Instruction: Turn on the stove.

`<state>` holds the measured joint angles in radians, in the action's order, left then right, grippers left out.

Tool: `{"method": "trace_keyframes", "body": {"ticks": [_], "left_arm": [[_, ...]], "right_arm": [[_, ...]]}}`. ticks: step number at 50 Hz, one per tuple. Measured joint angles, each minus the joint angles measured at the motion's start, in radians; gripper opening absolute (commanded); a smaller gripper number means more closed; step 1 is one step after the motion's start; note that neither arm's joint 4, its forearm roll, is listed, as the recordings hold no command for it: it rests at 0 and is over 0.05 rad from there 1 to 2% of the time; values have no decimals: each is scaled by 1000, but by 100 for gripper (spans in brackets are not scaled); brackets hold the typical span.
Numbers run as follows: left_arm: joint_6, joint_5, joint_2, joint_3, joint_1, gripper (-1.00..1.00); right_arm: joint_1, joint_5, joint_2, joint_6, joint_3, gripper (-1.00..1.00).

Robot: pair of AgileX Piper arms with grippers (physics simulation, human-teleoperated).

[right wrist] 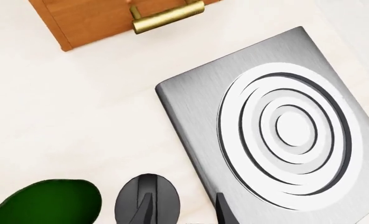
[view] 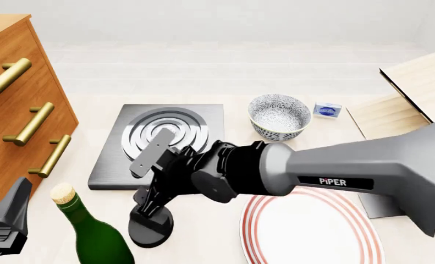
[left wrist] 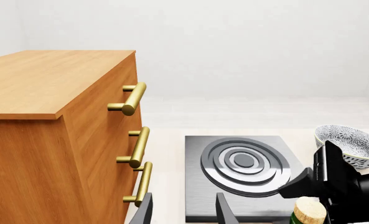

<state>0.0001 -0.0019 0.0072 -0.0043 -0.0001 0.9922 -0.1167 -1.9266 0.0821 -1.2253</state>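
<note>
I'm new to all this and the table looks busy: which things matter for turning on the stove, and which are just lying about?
For the job: stove, knob, right gripper.

Lying about: green bottle, patterned bowl, red-rimmed plate, wooden drawer cabinet, small blue box.

From my seat the stove (view: 107, 173) looked like brushed grey metal with a shinier ringed burner (view: 166, 133). The knob (view: 149, 226) was matt black plastic. The drawers (view: 12, 118) read as smooth wood with brass-looking handles (view: 35, 124). The bottle (view: 96, 236) was glossy green glass, corked.
</note>
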Motion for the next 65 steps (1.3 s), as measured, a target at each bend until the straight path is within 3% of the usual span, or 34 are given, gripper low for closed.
{"method": "trace_keyframes", "body": {"ticks": [16, 27, 45, 65], "left_arm": [[0, 0, 0, 0, 0, 100], [0, 0, 0, 0, 0, 100], [0, 0, 0, 0, 0, 100], [0, 0, 0, 0, 0, 100]], "right_arm": [[3, -4, 212, 63, 79, 100], [-5, 3, 339, 76, 148, 100], [-52, 76, 595, 14, 359, 100], [-161, 111, 914, -64, 635, 100]]}}
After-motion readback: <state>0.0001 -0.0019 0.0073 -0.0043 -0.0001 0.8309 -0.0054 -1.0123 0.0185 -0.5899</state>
